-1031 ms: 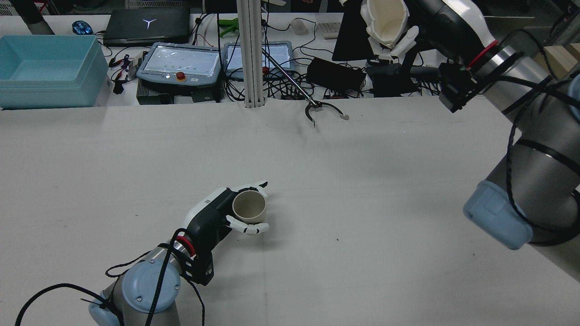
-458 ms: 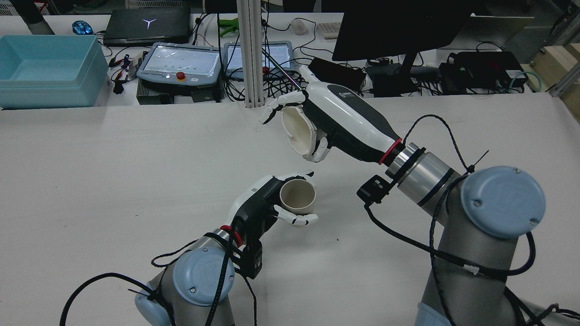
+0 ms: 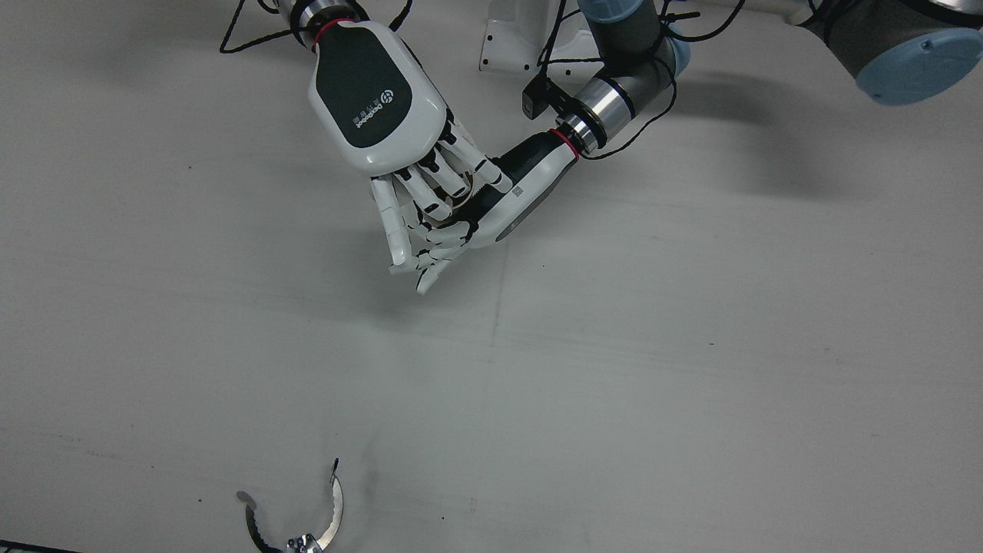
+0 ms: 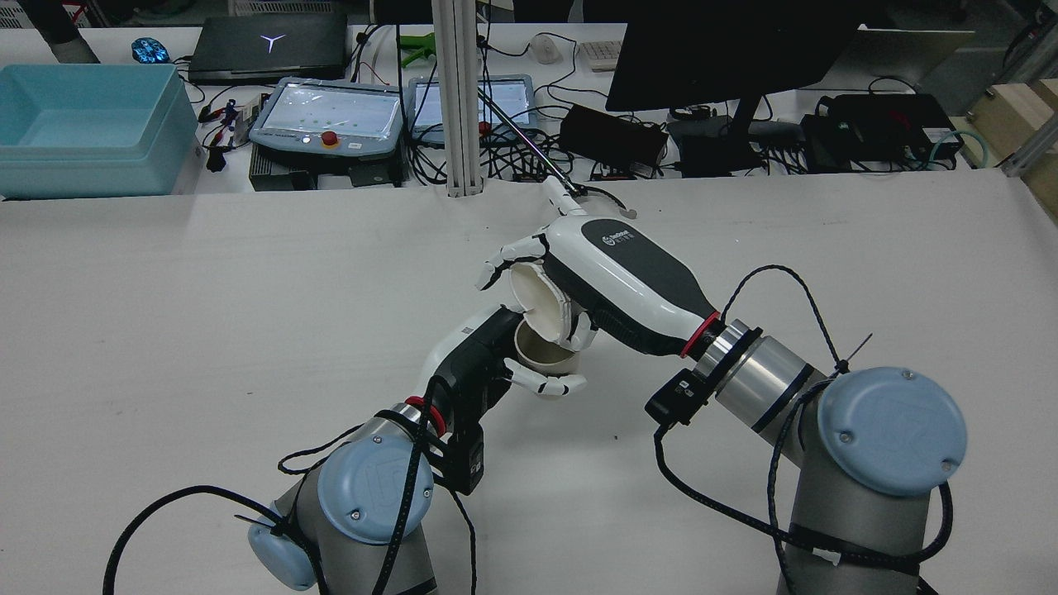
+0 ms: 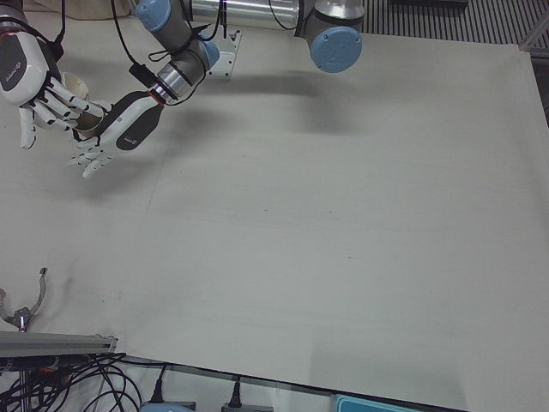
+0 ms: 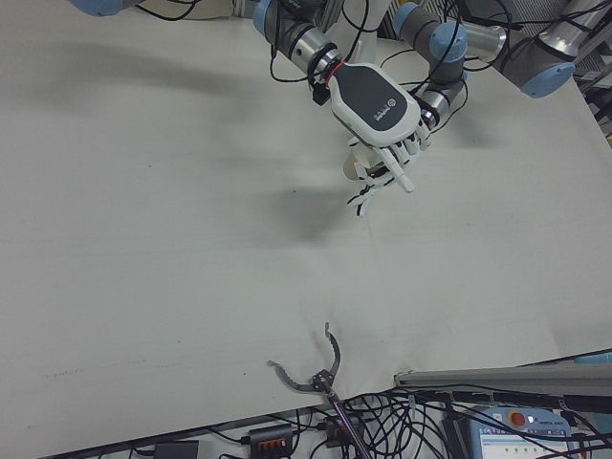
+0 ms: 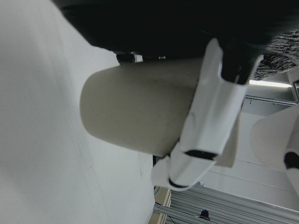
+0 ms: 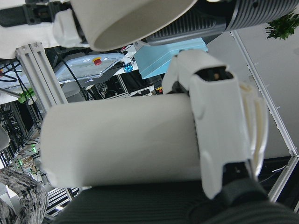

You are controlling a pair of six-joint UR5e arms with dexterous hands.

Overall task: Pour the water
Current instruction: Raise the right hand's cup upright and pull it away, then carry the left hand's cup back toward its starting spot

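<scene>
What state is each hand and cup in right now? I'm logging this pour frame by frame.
left hand: shut on the beige cup, held off the table.
beige cup: upright, mouth up, directly under the white cup's lip.
right hand: shut on the white cup.
white cup: tipped well over, mouth angled down toward the beige cup.

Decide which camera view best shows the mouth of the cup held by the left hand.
The rear view: the beige cup in the left hand shows its open mouth under the tilted white cup in the right hand. The left hand view gives only its side wall; the right hand view catches part of the rim; the front views hide it.
</scene>
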